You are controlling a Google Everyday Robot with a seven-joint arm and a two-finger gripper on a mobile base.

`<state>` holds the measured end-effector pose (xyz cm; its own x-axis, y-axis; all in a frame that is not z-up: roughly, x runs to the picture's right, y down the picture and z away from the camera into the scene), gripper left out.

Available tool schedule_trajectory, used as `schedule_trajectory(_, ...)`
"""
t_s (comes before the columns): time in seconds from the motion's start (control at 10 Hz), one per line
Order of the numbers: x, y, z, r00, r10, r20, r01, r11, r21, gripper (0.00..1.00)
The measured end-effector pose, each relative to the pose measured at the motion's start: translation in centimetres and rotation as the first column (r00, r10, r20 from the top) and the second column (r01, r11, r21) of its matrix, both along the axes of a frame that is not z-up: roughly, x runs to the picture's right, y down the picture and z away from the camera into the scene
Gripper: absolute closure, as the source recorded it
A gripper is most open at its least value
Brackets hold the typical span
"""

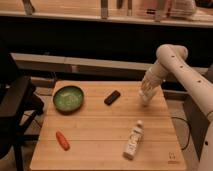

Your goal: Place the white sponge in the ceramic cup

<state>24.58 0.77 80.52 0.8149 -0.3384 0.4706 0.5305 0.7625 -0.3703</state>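
Note:
My gripper (147, 91) hangs over the back right part of the wooden table (95, 130), at the end of the white arm (172, 62) that comes in from the right. A small pale shape (144, 100) shows right at the gripper's tip, well above the tabletop. I cannot tell whether it is the ceramic cup, the white sponge or part of the gripper. Neither the sponge nor the cup shows apart from it anywhere else on the table.
A green bowl (68, 98) stands at the back left. A small black object (112, 97) lies at the back middle. An orange carrot-like piece (62, 140) lies at the front left. A white labelled bottle (133, 140) lies on its side at the front right. A dark chair (15, 107) stands to the left.

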Motion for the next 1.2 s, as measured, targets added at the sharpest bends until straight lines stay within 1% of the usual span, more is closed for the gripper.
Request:
schedule_trajectory(0.1, 0.0, -0.1, 0.0, 1.000, -0.001, 0.001, 0.001, 1.0000, 0.000, 0.91)
schedule_trajectory(0.2, -0.1, -0.2, 0.0, 1.000, -0.001, 0.003, 0.001, 1.0000, 0.003, 0.87)
schedule_trajectory(0.4, 0.4, -0.5, -0.1, 1.000, 0.002, 0.000, -0.002, 1.0000, 0.007, 0.90)
schedule_trajectory(0.5, 0.5, -0.6, -0.1, 1.000, 0.004, 0.000, -0.004, 1.0000, 0.009, 0.94)
schedule_trajectory(0.6, 0.6, -0.7, -0.1, 1.000, 0.004, 0.001, -0.004, 0.9999, 0.010, 0.93)
schedule_trajectory(0.7, 0.7, -0.8, -0.1, 1.000, 0.004, 0.002, -0.004, 0.9999, 0.012, 0.88)
schedule_trajectory(0.8, 0.8, -1.0, -0.1, 1.000, 0.005, 0.002, -0.005, 0.9999, 0.014, 0.86)
schedule_trajectory(1.0, 1.1, -1.3, -0.1, 1.000, 0.006, 0.002, -0.006, 0.9998, 0.018, 0.92)
schedule_trajectory(1.2, 1.3, -1.5, 0.0, 1.000, 0.007, 0.005, -0.008, 0.9997, 0.022, 0.92)
